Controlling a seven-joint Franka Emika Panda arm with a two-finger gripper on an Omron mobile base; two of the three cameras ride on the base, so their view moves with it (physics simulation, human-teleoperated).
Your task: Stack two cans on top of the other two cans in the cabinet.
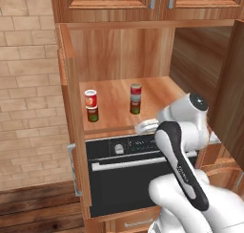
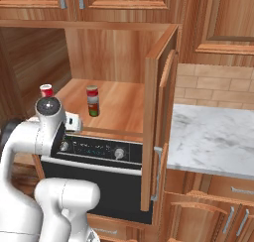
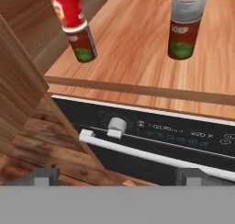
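On the cabinet's (image 1: 114, 105) wooden shelf stand two stacks. At the left, a bright red-and-white can (image 1: 90, 98) sits upright on a dark red-and-green can (image 1: 92, 114). To the right, a second bright can (image 1: 136, 91) rests on the other dark can (image 1: 135, 107). The hand view shows both stacks, the left stack (image 3: 75, 28) and the right stack (image 3: 183, 21), on the shelf (image 3: 137, 48). My gripper (image 1: 147, 126) (image 2: 73, 122) (image 3: 118, 177) hangs open and empty in front of the shelf's front edge, over the oven's control panel, clear of both stacks.
A black built-in oven (image 1: 124, 179) with knobs and a handle bar (image 3: 151, 156) sits under the shelf. Open cabinet doors stand at either side, the left door (image 1: 66, 84) and the right door (image 2: 159, 117). A marble counter (image 2: 213, 137) lies to the right.
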